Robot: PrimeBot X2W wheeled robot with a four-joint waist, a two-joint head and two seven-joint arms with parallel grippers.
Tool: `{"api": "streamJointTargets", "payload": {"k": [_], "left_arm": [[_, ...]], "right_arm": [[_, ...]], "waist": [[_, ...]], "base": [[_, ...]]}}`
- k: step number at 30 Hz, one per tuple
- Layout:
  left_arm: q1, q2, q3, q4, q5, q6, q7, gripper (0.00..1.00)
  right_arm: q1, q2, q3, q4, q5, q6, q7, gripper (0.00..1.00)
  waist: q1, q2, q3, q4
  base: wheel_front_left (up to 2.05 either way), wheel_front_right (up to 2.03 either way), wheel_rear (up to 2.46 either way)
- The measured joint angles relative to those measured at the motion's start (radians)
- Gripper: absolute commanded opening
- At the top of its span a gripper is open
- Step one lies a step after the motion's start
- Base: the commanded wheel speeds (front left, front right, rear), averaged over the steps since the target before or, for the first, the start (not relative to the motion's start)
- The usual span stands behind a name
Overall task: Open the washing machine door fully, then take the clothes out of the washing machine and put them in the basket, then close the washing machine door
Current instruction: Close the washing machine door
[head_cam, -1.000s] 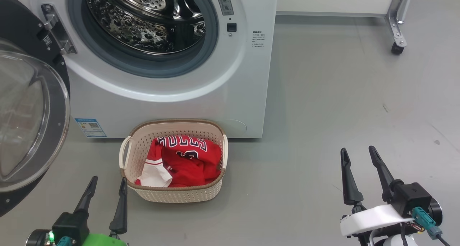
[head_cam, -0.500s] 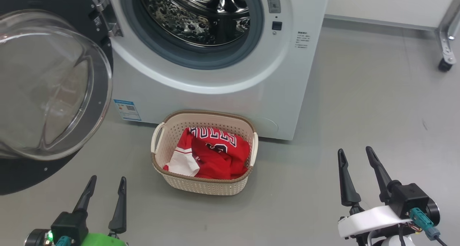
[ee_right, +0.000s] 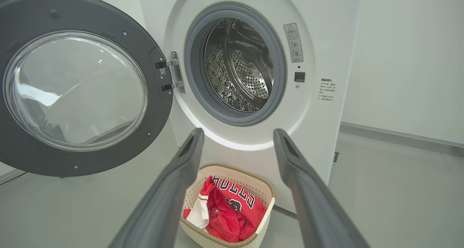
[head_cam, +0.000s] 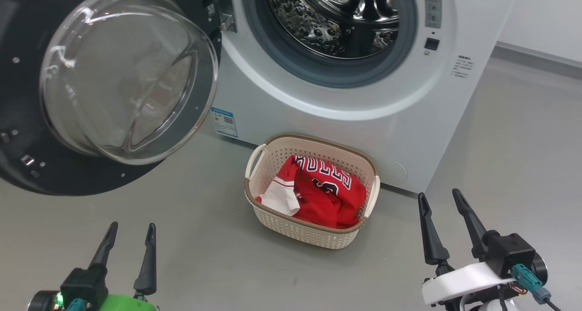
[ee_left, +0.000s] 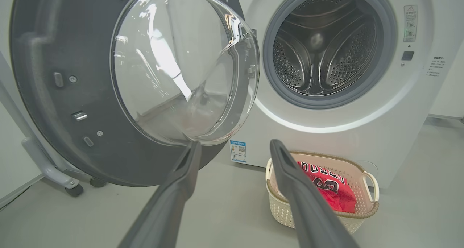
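While the clothes (head_cam: 327,195) lie heaped in the basket (head_cam: 300,229), ahead of and between the robot's two grippers, the unloading looks finished and only the closing of the washing machine door (head_cam: 91,183) appears left to do. The door hangs wide open, ahead and to the left of the left gripper (head_cam: 131,229), its glass bowl bulging toward the robot. The steel drum (head_cam: 336,24) of the washing machine (head_cam: 318,120), ahead and to the left of the right gripper (head_cam: 437,195), shows no cloth inside as far as can be seen. Both grippers hover well above the grey floor (head_cam: 204,238) with their long dark fingers spread apart, holding nothing and touching nothing. The next move likely calls for the left arm to reach the door's far black rim and swing it on its hinge (ee_right: 173,75) toward the opening, pressing until it latches. The basket stands just beside the machine's front, seemingly below the door's sweep, though that is hard to judge.
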Motion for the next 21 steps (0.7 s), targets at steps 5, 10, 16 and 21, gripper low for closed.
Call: {"api": "streamJointTargets", "payload": {"k": [5,10,16,21], "left_arm": [[0.001,-0.001,0.027,-0.008,0.0,0.0,0.0,1.0],[0.001,-0.001,0.064,-0.027,-0.001,0.01,0.0,1.0],[0.004,-0.001,0.087,-0.039,-0.002,0.011,0.0,1.0],[0.012,-0.002,0.095,-0.048,-0.002,0.013,0.0,1.0]], "right_arm": [[-0.003,0.0,0.028,0.003,0.002,0.002,0.0,1.0],[-0.026,0.0,0.073,0.022,0.008,0.022,0.0,1.0],[-0.05,-0.001,0.097,0.045,0.009,0.029,0.0,1.0],[-0.062,-0.001,0.105,0.058,0.009,0.035,0.0,1.0]], "waist": [[0.0,0.0,-0.001,0.065],[0.0,0.0,0.005,0.109],[0.0,0.0,0.012,0.127],[0.0,0.0,0.015,0.13]], "base": [[0.0,0.0,0.0],[0.0,0.0,0.0],[0.0,0.0,0.0],[0.0,0.0,0.0]]}}
